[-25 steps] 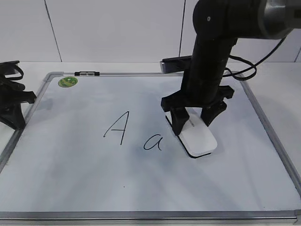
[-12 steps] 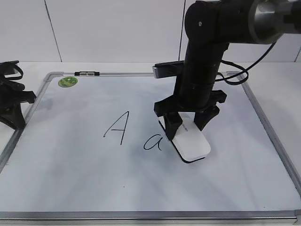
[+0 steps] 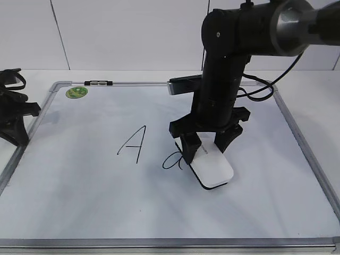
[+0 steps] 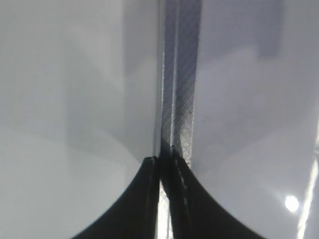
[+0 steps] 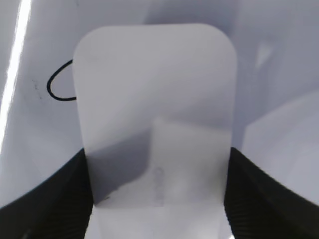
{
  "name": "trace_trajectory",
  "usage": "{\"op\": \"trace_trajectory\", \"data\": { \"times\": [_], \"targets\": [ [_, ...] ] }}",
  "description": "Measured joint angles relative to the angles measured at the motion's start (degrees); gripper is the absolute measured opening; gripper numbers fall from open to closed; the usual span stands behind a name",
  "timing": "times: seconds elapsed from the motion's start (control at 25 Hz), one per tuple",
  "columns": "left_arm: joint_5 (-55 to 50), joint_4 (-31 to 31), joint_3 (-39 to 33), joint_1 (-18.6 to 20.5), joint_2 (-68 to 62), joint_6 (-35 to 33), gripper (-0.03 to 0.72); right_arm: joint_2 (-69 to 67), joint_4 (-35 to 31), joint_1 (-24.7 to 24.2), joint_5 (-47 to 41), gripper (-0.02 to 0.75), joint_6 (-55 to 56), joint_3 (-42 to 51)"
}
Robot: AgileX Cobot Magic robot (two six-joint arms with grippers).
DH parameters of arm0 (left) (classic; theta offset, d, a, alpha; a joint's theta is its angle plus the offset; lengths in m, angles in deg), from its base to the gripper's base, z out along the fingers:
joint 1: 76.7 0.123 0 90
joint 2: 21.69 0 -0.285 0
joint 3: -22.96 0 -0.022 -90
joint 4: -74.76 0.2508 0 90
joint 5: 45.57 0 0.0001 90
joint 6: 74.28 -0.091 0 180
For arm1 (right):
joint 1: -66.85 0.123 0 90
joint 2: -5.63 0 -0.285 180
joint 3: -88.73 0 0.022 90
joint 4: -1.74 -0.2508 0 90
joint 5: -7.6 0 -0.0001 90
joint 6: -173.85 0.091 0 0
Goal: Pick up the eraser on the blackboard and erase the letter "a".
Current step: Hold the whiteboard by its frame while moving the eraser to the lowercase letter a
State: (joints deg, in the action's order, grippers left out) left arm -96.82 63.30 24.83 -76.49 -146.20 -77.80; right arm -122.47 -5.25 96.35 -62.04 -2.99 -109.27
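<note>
We see the eraser flat on the blackboard, its left edge already over the right part of the letter "a", so only the round left loop of the mark shows, which the right wrist view confirms beside the eraser's left edge. The right end effector pinches the eraser's rear end across its width, one finger on each long side. To do this wipe well, we judge the pad should stay flat and pressed evenly, travel leftward across the whole loop and past it, and stop short of the capital A, which stands just beside the "a" on the left. A tilt would likely lift one edge of the felt and leave a streak. The left end effector sits at the board's left frame; its fingers look pressed together with nothing between them, though the wrist view is close and dim, so we hedge on that. Counting: one eraser, one board on the bench, two letters, one green sticker, one clip, two arms.
</note>
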Motion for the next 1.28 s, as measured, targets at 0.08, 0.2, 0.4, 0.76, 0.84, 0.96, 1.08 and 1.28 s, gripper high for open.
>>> {"op": "trace_trajectory", "data": {
  "times": [0.08,0.2,0.4,0.76,0.84,0.96,1.08,1.28],
  "targets": [
    [0.0,0.0,0.0,0.0,0.0,0.0,0.013,-0.5,0.0,0.0,0.0,0.556,-0.1,-0.5],
    [0.0,-0.1,0.0,0.0,0.0,0.0,0.013,-1.4,0.0,0.0,0.0,0.556,-0.1,-1.5],
    [0.0,-0.1,0.0,0.0,0.0,0.0,0.013,-2.7,0.0,0.0,0.0,0.556,-0.1,-2.4],
    [0.0,-0.3,0.0,0.0,0.0,-0.1,0.013,-4.3,-0.3,0.0,-1.3,0.556,-0.3,-3.8],
    [0.0,-0.3,0.0,0.0,0.0,-0.1,0.013,-4.3,-0.3,0.3,-1.3,0.556,-0.3,-3.8],
    [0.0,-0.3,0.0,0.0,0.0,-0.1,0.013,-4.3,0.7,1.3,-1.3,0.556,-0.7,-3.8],
    [-0.1,-0.3,0.0,0.0,0.0,-0.1,0.013,-4.3,0.9,3.3,-1.3,0.556,-0.8,-3.8],
    [-0.1,-0.4,0.0,0.1,0.0,-0.1,0.013,-4.6,0.9,6.0,-1.3,0.556,-0.9,-3.9]
  ]
}}
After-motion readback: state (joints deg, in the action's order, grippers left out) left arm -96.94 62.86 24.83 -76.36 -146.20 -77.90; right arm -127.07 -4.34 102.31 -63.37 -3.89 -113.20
